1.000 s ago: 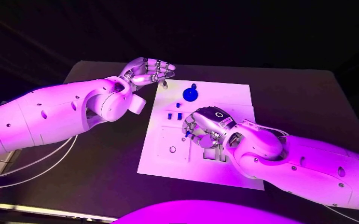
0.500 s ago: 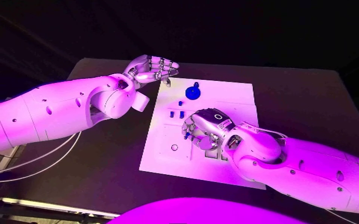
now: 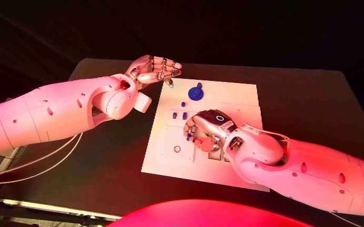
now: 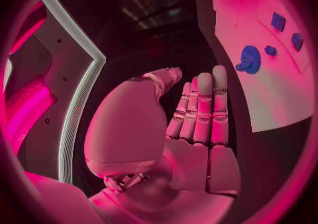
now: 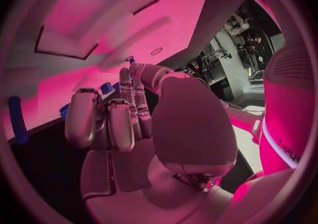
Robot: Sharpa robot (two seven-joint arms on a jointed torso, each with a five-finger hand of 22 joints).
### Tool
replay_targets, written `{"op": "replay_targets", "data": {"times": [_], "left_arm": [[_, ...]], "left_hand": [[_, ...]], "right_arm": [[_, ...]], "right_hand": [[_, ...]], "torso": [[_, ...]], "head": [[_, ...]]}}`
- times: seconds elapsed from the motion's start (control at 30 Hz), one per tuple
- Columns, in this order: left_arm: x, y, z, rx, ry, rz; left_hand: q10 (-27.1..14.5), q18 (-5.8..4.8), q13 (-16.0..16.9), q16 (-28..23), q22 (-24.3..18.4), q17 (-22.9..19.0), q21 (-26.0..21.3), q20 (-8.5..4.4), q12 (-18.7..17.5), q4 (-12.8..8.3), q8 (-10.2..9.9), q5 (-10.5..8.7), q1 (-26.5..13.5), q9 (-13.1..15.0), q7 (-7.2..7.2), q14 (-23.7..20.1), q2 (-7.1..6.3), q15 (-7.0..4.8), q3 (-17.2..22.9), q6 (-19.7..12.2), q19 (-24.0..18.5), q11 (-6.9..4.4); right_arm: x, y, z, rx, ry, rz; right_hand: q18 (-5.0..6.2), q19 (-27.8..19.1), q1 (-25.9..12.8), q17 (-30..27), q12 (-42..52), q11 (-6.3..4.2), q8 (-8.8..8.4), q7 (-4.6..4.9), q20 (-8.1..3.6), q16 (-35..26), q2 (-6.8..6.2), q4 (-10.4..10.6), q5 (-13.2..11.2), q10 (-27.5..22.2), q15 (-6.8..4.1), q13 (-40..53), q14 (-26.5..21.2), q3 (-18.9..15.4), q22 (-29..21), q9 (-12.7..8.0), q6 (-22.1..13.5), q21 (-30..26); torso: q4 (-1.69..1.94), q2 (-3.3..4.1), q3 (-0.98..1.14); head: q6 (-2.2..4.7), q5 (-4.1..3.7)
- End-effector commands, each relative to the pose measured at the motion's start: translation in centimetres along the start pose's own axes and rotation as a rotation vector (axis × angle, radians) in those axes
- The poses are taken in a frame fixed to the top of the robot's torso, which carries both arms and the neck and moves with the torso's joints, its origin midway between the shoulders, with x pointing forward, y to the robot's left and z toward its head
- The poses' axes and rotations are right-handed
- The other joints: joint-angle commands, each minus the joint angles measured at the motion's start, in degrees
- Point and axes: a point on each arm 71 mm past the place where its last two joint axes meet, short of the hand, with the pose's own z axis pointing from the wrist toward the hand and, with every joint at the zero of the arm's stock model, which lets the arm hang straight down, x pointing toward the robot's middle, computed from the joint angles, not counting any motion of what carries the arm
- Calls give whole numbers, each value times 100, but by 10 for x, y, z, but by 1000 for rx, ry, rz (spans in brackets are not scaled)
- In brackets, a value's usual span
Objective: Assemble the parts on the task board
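right robot hand (image 3: 206,130) curled over board (image 3: 235,93) centre, grasp unclear, near small blue parts (image 3: 179,115); left robot hand (image 3: 154,70) fingers together, empty, off board; next looks like seating a part.

white task board (image 3: 235,93), blue parts (image 3: 195,93), black table (image 3: 303,95)
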Motion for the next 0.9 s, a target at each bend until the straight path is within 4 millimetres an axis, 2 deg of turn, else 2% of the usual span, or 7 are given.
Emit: {"op": "replay_targets", "data": {"times": [0.03,0.53,0.9], "left_arm": [[2,-1,0,6,10,-3],[2,-1,0,3,13,-4],[2,-1,0,3,13,-4]], "left_hand": [[-35,30,-9,-28,-9,-6,-36,23,27,6,-36,26,36,-9,10,-35,9,9,-43,-42,-2,-16],[-41,30,-8,-28,-10,-8,-40,26,34,6,-36,26,40,-8,12,-40,12,11,-48,-44,-4,-14],[-51,31,-8,-28,-12,-11,-44,30,45,7,-35,27,45,-8,14,-47,17,14,-57,-47,-9,-12]], "right_arm": [[1,-2,1,7,7,-8],[7,-6,4,24,41,-20],[11,1,3,-2,69,-20]], "right_hand": [[-79,34,-21,-7,22,-129,13,27,-22,-24,54,-6,22,177,-34,10,263,11,593,10,0,-20],[-76,27,-34,-17,13,-125,13,34,-22,-31,59,-18,10,177,-31,12,259,11,589,18,-6,-36],[-75,25,-40,-17,11,-124,13,36,-22,-32,61,-19,3,177,-29,13,259,10,587,21,-8,-41]], "torso": [[0,-1,-3],[-3,0,2],[-4,0,4]], "head": [[3,-2],[-3,-41],[-8,-51]]}}
